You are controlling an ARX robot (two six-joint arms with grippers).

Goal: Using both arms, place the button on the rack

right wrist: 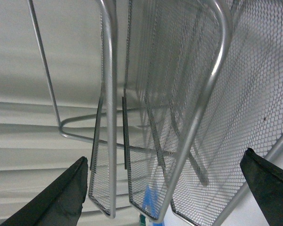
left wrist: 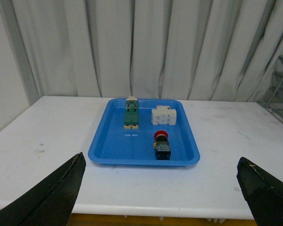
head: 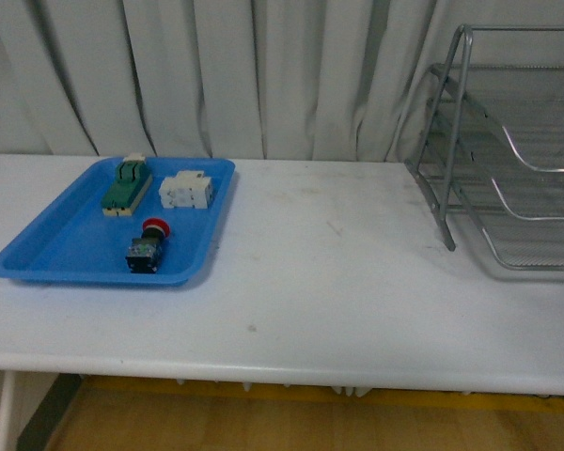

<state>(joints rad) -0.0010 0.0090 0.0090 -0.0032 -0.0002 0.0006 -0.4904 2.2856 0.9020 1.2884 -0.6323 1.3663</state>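
The button (head: 148, 246) lies on its side in the blue tray (head: 75, 274), toward the tray's 5 o'clock corner, red cap pointing to 12 o'clock. The white component (head: 187, 190) sits at its 1 o'clock and the green-and-cream switch (head: 126, 186) at its 11 o'clock, both apart from it. The left gripper (left wrist: 160, 162) hangs wide open and still, well back from the tray, not reaching for the button. It would be best to close across the dark blocky body, not the round cap, which may slip. The right gripper (right wrist: 165, 157) is also spread wide, close against the rack (head: 454, 132) at the table's 3 o'clock. Neither arm shows in the front view, the rack is cut off at the frame edge, and which tier the right gripper faces cannot be told.
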